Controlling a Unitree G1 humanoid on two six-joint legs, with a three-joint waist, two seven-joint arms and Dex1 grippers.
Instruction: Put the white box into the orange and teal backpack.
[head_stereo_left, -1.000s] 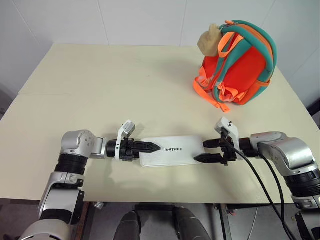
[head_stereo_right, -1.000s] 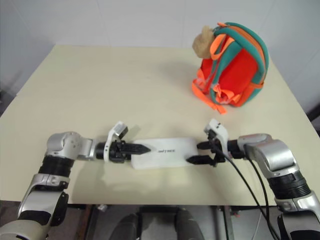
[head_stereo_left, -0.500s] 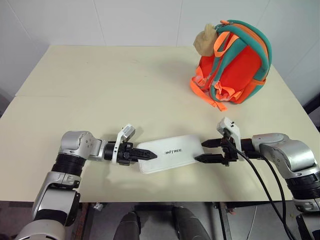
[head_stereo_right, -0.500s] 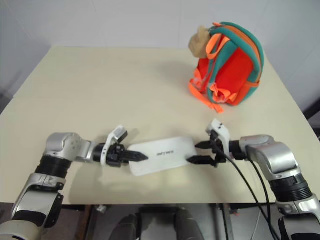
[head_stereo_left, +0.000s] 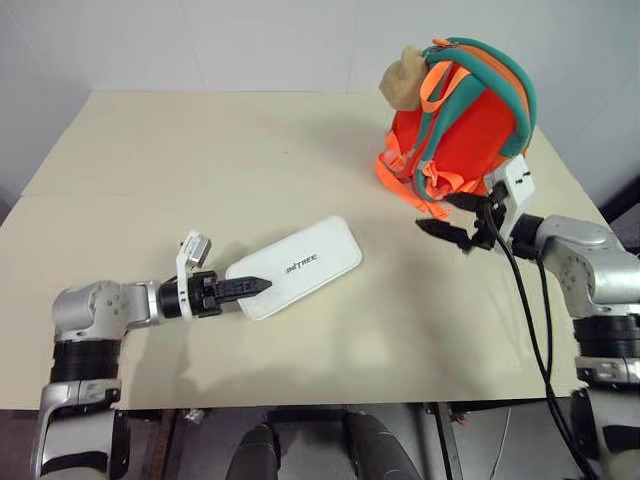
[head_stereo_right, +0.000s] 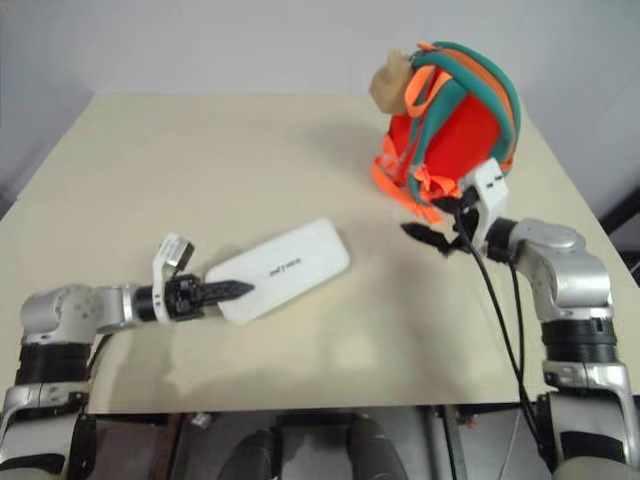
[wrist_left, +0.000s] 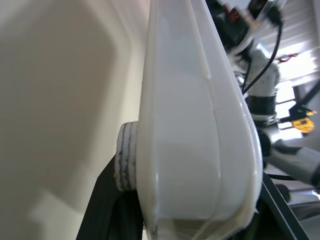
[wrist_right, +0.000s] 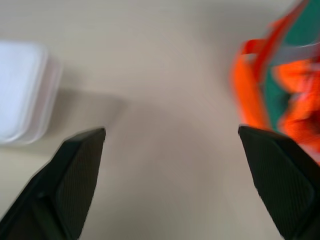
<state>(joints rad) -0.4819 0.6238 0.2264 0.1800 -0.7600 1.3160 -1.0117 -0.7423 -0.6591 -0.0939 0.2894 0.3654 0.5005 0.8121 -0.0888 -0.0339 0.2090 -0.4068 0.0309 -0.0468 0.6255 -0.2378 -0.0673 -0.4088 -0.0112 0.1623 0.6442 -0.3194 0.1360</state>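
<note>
Left eye view: left gripper (head_stereo_left: 243, 288) pinches the white box's (head_stereo_left: 297, 266) near end, long axis aimed toward the orange and teal backpack (head_stereo_left: 458, 120); right gripper (head_stereo_left: 452, 218), jaws spread, hovers beside the backpack.

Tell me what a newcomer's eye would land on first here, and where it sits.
The bright orange and teal backpack stands out at once, upright at the table's far right, a tan plush ball at its top. Next comes the white box near the front, angled toward the backpack, its near end gripped by the left hand. The right hand hangs open beside the backpack's straps.
</note>
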